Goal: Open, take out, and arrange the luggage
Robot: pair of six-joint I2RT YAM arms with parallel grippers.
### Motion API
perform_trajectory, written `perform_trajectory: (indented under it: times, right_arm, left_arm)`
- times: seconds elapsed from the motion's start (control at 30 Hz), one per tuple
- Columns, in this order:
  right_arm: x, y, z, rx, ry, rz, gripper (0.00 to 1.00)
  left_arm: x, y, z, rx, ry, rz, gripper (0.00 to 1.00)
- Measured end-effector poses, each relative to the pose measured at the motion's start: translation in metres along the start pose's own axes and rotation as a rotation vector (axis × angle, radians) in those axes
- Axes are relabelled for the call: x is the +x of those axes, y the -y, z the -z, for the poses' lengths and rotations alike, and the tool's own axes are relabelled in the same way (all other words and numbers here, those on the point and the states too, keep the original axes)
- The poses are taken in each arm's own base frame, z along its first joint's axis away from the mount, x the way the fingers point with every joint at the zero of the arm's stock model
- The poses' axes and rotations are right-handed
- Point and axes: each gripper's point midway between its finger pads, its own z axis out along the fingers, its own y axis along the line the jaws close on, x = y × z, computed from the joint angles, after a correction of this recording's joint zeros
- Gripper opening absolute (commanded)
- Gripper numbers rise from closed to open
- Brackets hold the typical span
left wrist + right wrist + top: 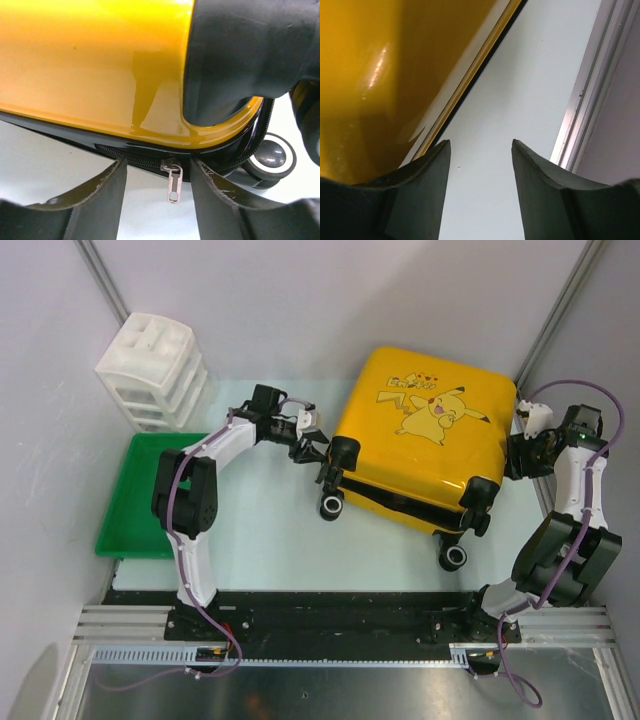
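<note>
While the luggage [425,440] lies flat on the tabletop [260,540], the left pincer [159,161] at its nine o'clock stands parted around the zipper pull [173,183], not gripping it; the right pincer [481,145], at three o'clock, gapes empty.

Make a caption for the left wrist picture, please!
Left gripper, jaws open, lines up on the silver zipper pull of the yellow luggage, beside a black wheel.

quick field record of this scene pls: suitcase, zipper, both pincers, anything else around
suitcase: yellow, lying flat on the table, print side up, closed
left pincer: open, at the suitcase's left edge, straddling the zipper pull
zipper pull: hanging at the seam near a wheel, not gripped
right pincer: open, empty, beside the suitcase's right side
other: green tray and white drawer unit, far left
</note>
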Motion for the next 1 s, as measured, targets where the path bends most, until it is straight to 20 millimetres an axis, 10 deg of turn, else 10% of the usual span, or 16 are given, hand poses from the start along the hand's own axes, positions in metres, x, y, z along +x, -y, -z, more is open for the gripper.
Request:
perform_trajectory:
  times: [0.43, 0.93, 1.0]
  right_arm:
    - [-0.005, 0.002, 0.006, 0.032, -0.018, 0.082, 0.58]
    - [-0.029, 0.012, 0.007, 0.09, 0.043, 0.132, 0.66]
    - [-0.032, 0.016, 0.009, 0.106, 0.05, 0.133, 0.74]
  left_arm:
    - [-0.001, 0.02, -0.004, 0.047, -0.013, 0.013, 0.01]
    - [-0.011, 0.077, -0.011, 0.058, -0.098, 0.051, 0.0]
    - [-0.011, 0.079, -0.01, 0.047, -0.105, 0.065, 0.18]
